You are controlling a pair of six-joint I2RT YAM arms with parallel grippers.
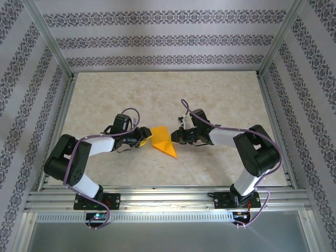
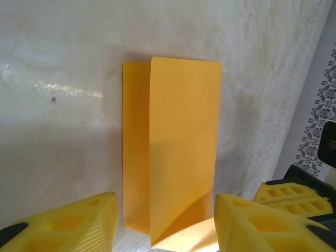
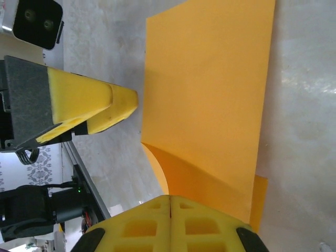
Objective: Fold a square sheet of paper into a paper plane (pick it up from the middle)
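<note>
Top external view: orange sheet (image 1: 161,140), folded, lies at frame centre on table (image 1: 226,100), between both grippers | left gripper (image 2: 165,210): fingers apart, straddling sheet's near edge | right gripper (image 3: 170,205): fingers pressed together at sheet's lifted corner; pinch unclear

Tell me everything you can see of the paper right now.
The paper is thin, plain orange-yellow, folded over itself so a narrow strip of the under layer shows along one long side. It lies mostly flat on the pale table, near its middle; one corner of the top flap curls up. The right gripper, shut, seems to pinch that lifted edge. The left gripper is open, fingers either side of that end, not clearly touching.
</note>
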